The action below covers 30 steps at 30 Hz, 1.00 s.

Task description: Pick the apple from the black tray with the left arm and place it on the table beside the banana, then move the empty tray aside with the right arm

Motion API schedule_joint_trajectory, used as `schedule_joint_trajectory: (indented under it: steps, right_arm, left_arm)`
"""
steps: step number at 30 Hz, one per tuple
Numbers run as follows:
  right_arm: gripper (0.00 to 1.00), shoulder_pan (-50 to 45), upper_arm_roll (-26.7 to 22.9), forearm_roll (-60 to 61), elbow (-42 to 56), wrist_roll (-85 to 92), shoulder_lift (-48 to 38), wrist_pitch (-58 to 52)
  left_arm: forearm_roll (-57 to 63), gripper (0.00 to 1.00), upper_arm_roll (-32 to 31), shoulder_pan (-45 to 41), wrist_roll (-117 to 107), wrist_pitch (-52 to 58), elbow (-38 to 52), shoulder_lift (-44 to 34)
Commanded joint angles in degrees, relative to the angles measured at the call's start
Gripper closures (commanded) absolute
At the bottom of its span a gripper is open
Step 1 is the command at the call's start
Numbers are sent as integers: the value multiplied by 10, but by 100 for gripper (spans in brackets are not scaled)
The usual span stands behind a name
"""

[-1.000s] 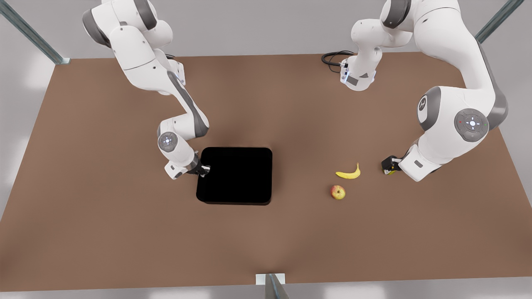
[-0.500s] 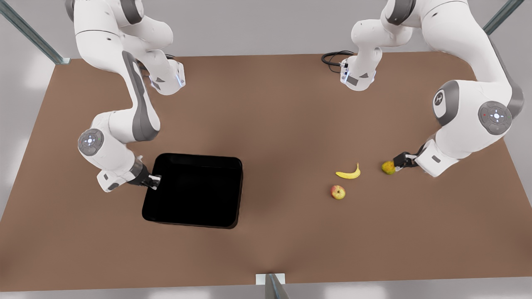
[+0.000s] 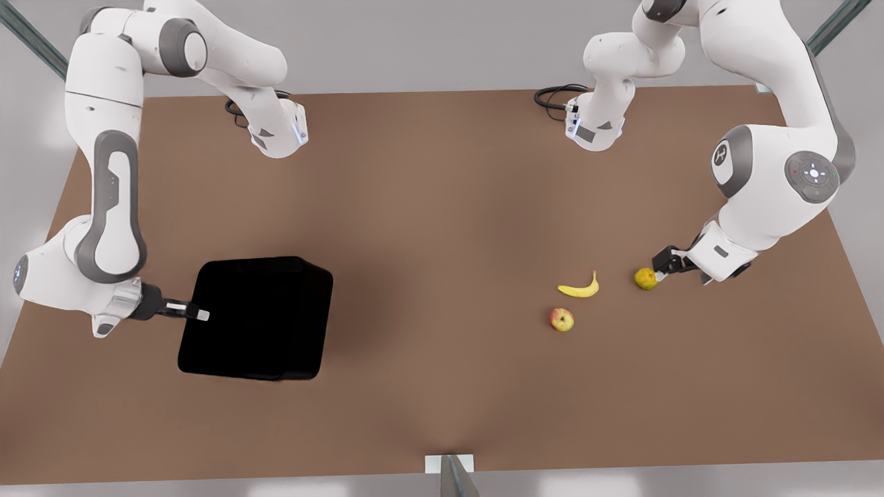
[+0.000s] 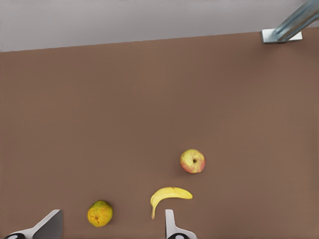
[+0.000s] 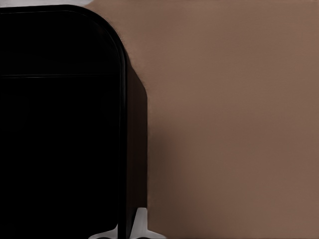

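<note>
The apple lies on the brown table, just in front of the banana. The black tray is empty and sits skewed at the front view's left. My right gripper is shut on the tray's rim at its left edge. At the front view's right, my left gripper is open and holds nothing. It hovers close beside a yellow-green citrus ball.
The citrus ball lies to the right of the banana in the front view. Both arm bases and a black cable sit at the table's far edge. Metal posts stand at the table's edges.
The right gripper has dragged the tray toward the front view's left and turned it. The left gripper has drawn back off the citrus ball. Apple and banana have not moved.
</note>
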State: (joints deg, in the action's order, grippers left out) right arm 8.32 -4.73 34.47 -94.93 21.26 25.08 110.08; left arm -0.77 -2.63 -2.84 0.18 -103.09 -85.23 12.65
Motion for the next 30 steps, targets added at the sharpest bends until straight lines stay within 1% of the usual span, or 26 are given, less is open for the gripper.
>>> schedule_joint_trajectory:
  steps: [1, 5, 9, 14, 18, 19, 21, 24, 25, 26, 27, 28, 30]
  right_arm:
    - [94, 1, 2, -2, 18, 314, 6, -17]
    - [96, -3, 2, -26, 46, 379, 6, -3]
    - [96, -4, 3, -101, 49, 372, 6, 0]
    - [96, -3, 2, -124, 50, 368, 9, 5]
    - [96, -3, -6, -148, 51, 368, 24, 37]
    - [95, -2, -7, -150, 51, 368, 34, 38]
    - [91, -3, -10, -150, 51, 368, 44, 50]
    - [78, -3, -10, -155, 58, 361, 49, 50]
    - [71, -3, -10, -159, 59, 357, 49, 50]
    - [57, -3, -10, -161, 64, 353, 49, 50]
    - [45, -4, -10, -161, 68, 352, 49, 49]
    - [1, -3, -10, -156, 75, 337, 49, 49]
    - [0, -3, -9, -140, 95, 316, 44, 26]
  left_arm:
    - [1, 0, 0, -1, 9, -7, 1, -1]
    - [1, 0, 0, -1, 8, -7, 1, -1]
    - [1, 0, 0, -1, 8, -4, 1, 0]
    - [2, 0, 0, 0, 8, -4, 1, 3]
    - [2, 0, 0, 0, 8, -4, 1, 3]
    - [2, 0, 0, 0, 8, -4, 1, 4]
    - [2, 0, 0, -1, 7, -4, 1, 4]
    - [2, 0, 0, -1, 7, -4, 1, 6]
    - [2, 0, 0, -1, 7, -4, 1, 6]
    - [2, 0, 0, -1, 7, -4, 1, 6]
    - [2, 0, 0, -1, 7, -4, 1, 6]
    - [2, 0, 0, -1, 7, -4, 1, 6]
    - [2, 0, 0, -1, 7, -4, 1, 6]
